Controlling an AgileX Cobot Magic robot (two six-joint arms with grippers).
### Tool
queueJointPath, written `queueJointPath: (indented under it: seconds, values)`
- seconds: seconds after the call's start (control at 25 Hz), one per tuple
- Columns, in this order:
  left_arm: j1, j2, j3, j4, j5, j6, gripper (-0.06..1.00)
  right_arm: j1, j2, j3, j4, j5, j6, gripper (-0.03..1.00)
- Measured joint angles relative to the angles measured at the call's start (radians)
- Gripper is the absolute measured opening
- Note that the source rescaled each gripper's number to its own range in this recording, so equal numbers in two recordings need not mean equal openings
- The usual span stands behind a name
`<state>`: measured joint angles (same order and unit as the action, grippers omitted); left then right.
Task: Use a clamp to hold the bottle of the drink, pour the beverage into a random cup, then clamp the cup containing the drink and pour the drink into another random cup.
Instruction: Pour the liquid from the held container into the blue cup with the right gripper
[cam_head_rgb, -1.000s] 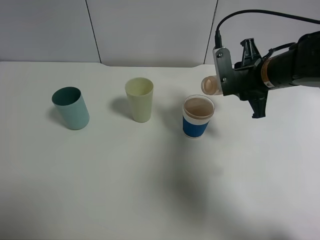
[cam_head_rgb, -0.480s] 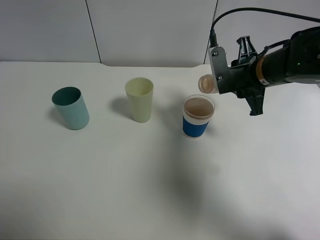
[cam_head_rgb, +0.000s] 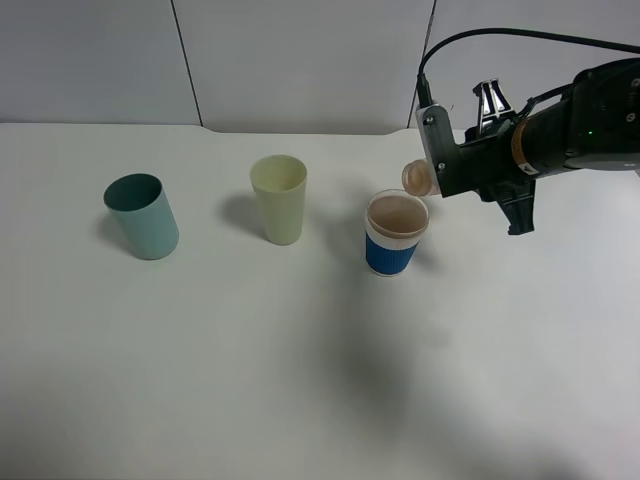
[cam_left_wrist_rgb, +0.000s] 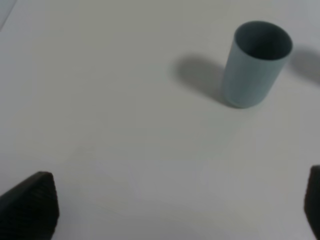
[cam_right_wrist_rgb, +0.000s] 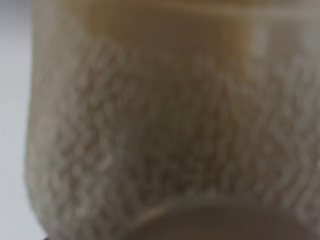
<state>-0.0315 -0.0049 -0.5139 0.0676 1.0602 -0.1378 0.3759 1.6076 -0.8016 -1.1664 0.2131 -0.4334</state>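
Right gripper (cam_head_rgb: 443, 172) clamped on the bottle (cam_head_rgb: 417, 178), mouth tipped just over the blue-sleeved cup (cam_head_rgb: 394, 250); left gripper (cam_left_wrist_rgb: 172, 206) hangs with fingers wide apart, near the teal tumbler (cam_left_wrist_rgb: 254, 65).

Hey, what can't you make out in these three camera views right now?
- Exterior high: most of the bottle, label included, hidden behind the camera bracket.
- Exterior high: any stream into the blue-sleeved cup, too small to tell.
- Right wrist: everything except the bottle's blurred wall, which fills the frame.
- Left wrist: the left fingers, cut off by the frame edge; only tips show.
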Motion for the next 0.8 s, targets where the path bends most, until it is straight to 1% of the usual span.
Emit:
queueJointPath:
  seconds: [0.8]
  values:
    - [0.000, 0.000, 0.000, 0.000, 0.000, 0.000, 1.00, 0.006, 0.000, 0.000, -0.055, 0.025, -0.002, 0.02]
